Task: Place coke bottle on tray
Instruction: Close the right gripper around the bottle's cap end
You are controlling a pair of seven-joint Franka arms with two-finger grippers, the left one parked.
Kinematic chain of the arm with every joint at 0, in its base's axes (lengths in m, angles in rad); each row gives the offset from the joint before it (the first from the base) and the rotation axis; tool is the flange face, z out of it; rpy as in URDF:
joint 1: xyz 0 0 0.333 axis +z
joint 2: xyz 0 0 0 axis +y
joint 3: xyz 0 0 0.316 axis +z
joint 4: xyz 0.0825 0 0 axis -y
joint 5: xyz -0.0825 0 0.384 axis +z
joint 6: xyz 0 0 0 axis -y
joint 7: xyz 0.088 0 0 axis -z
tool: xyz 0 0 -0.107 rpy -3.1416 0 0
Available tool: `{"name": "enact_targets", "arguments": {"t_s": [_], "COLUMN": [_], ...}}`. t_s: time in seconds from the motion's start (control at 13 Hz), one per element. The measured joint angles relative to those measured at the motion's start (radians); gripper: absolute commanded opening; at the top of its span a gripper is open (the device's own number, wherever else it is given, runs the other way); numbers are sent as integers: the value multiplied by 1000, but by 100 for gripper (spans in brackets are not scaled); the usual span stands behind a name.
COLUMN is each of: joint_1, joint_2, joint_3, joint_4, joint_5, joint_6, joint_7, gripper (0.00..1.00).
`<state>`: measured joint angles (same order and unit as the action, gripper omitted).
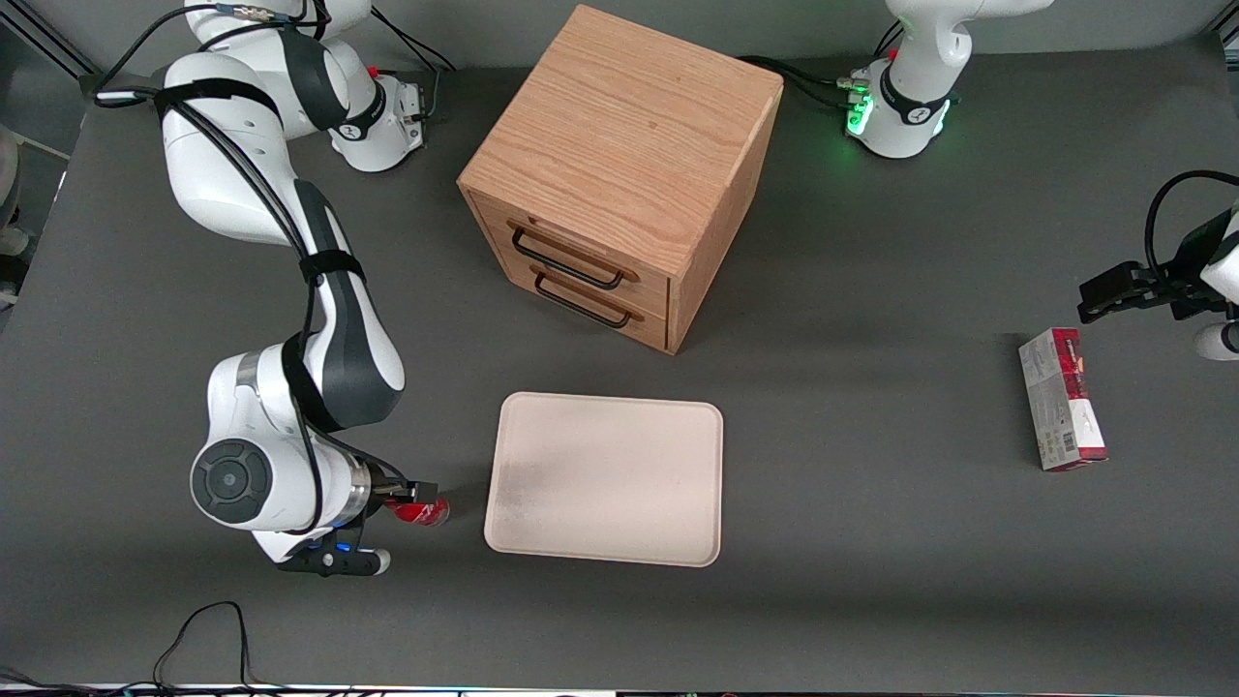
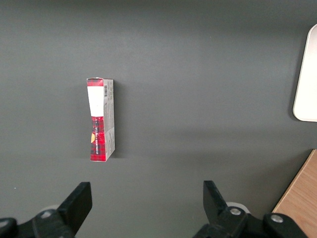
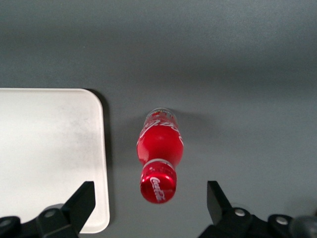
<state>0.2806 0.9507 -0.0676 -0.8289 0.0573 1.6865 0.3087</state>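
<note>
The coke bottle [image 1: 429, 511], small with a red cap and red label, is on the dark table beside the tray [image 1: 605, 479], toward the working arm's end. In the right wrist view the coke bottle [image 3: 160, 148] points its cap at the camera, a short gap from the tray's rounded corner [image 3: 54, 148]. My right gripper [image 1: 411, 496] hovers directly over the bottle. It is open [image 3: 150, 198], with one black finger on each side of the cap and neither touching it. The pale beige-pink tray holds nothing.
A wooden drawer cabinet [image 1: 619, 174] with two dark handles stands farther from the front camera than the tray. A red-and-grey carton [image 1: 1062, 399] lies toward the parked arm's end, also seen as a carton [image 2: 100, 119] in the left wrist view. A black cable [image 1: 203, 629] loops near the table's front edge.
</note>
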Motion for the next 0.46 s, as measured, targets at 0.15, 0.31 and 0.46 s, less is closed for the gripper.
{"name": "enact_targets", "arguments": {"t_s": [0.15, 0.31, 0.46], "joint_1": [0, 0, 0], "joint_2": [6, 14, 19], "joint_3": [0, -1, -1], "joint_4": [0, 0, 1], "joint_5": [-6, -7, -7], "joint_6": [7, 21, 23], "joint_7": [0, 0, 0], "gripper": [99, 99, 95]}}
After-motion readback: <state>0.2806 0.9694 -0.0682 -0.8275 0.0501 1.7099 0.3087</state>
